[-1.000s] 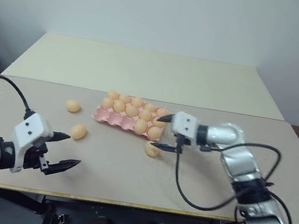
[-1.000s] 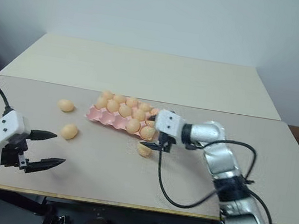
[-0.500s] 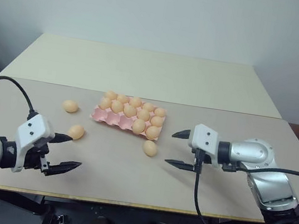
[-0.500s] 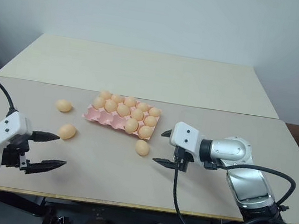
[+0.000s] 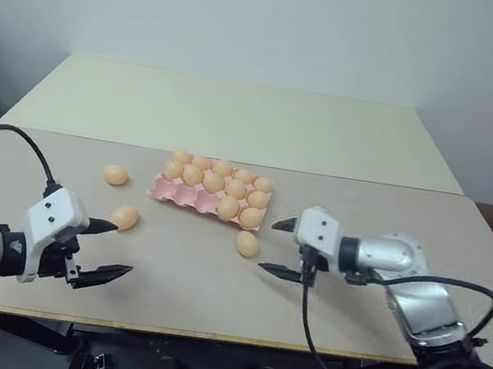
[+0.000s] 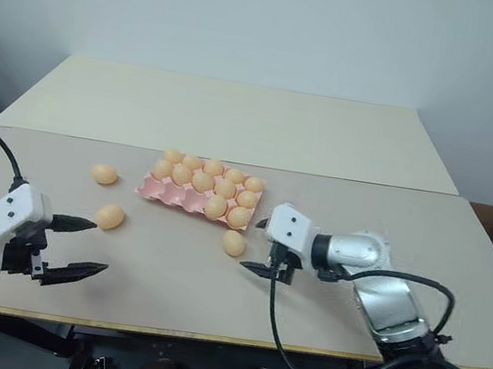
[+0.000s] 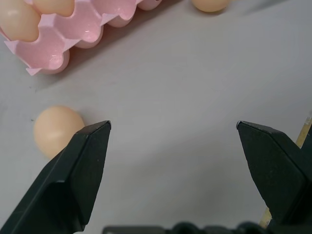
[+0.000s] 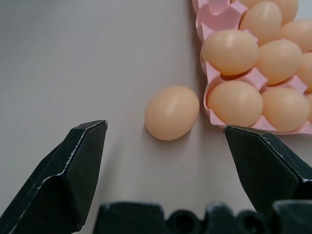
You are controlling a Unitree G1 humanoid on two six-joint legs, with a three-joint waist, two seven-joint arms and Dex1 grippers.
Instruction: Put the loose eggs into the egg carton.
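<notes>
Egg carton (image 5: 191, 197): we see it mid-table, far rows full.
Loose eggs: one (image 5: 247, 243) just beside carton's near-right corner; two (image 5: 125, 217) (image 5: 115, 174) left of carton.
Right gripper (image 5: 274, 246): spread wide, empty, beside the corner egg.
Left gripper (image 5: 105, 249): spread wide, empty.

Three loose eggs (image 5: 247, 243) beside part-filled egg carton (image 5: 191, 196)

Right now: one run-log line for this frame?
left gripper: open, idle | right gripper: open, beside loose egg | egg carton: partly filled | loose eggs on table: three
</notes>
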